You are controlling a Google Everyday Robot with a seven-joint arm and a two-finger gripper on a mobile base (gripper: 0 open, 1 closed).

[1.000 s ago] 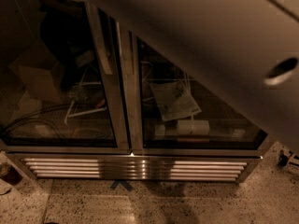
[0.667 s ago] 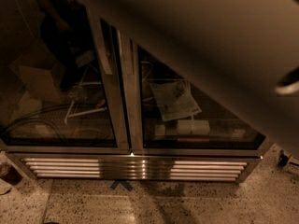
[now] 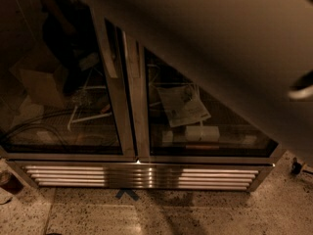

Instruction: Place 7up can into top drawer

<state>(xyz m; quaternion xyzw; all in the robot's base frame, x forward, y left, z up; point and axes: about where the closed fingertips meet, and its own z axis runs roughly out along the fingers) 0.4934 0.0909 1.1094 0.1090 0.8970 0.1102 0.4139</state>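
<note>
7up can: not in view. Gripper: out of frame, grip state can't tell. Arm point(image 3: 220, 43) blurred, crosses top R, close to cam. Behind it a glass-door cabinet point(image 3: 132, 111), w/ paper sheet point(image 3: 183, 104) and white box point(image 3: 201, 132) inside R door. Vent grille point(image 3: 142, 176) below; blue mark point(image 3: 127, 194) on speckled floor point(image 3: 195, 214).

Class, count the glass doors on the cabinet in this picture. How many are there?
2. The left door and the right door, side by side. The arm covers the upper right and may hide more. The gripper is out of view.
</note>
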